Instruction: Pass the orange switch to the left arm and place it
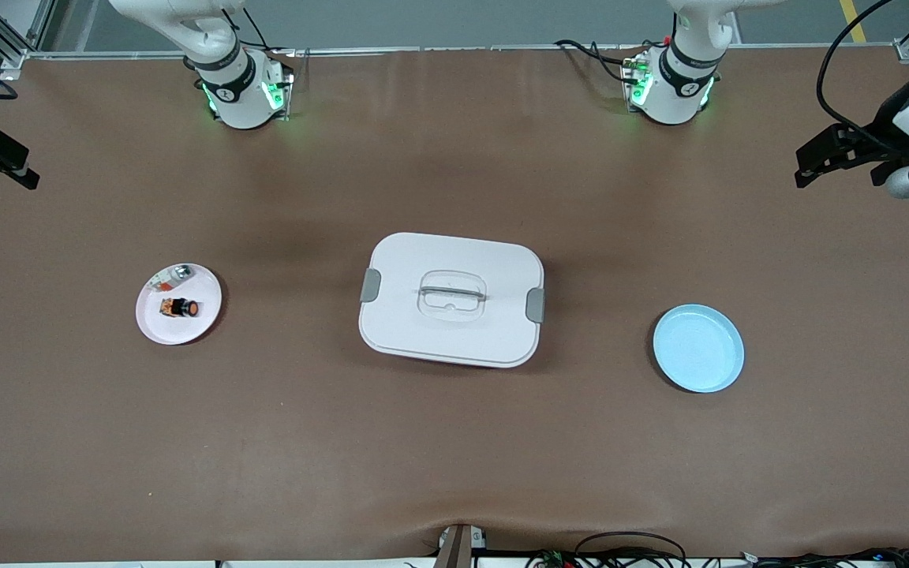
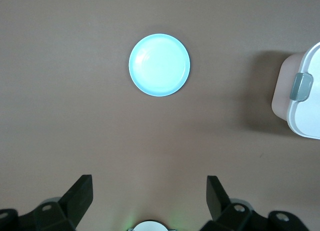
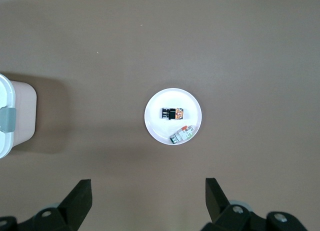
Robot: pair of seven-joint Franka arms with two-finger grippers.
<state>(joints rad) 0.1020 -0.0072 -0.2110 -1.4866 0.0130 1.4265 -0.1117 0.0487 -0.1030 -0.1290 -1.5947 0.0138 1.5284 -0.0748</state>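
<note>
On the brown surface point(image 1: 454, 457), nearest your front camera sat the blue plate point(image 1: 698, 348), toward the left arm's end. Your left end effector point(image 2: 149, 196) hung high above the bare surface close to that plate, its two fingers point(image 2: 80, 193) spread wide with nothing between them. Midway between the two end effectors stood the white box point(image 1: 451, 299), lid on, grey latches at its short sides. Toward the right arm's end lay the pink plate point(image 1: 156, 323), and on it the orange switch point(image 1: 180, 307), lying on its side. Beside the switch, on the same plate and a little farther from the front camera, you had a small silvery part point(image 1: 171, 276). Your right end effector point(image 3: 149, 196) hung high over the surface near the pink plate, its fingers likewise wide apart and empty. Both arms waited, neither touching anything.
</note>
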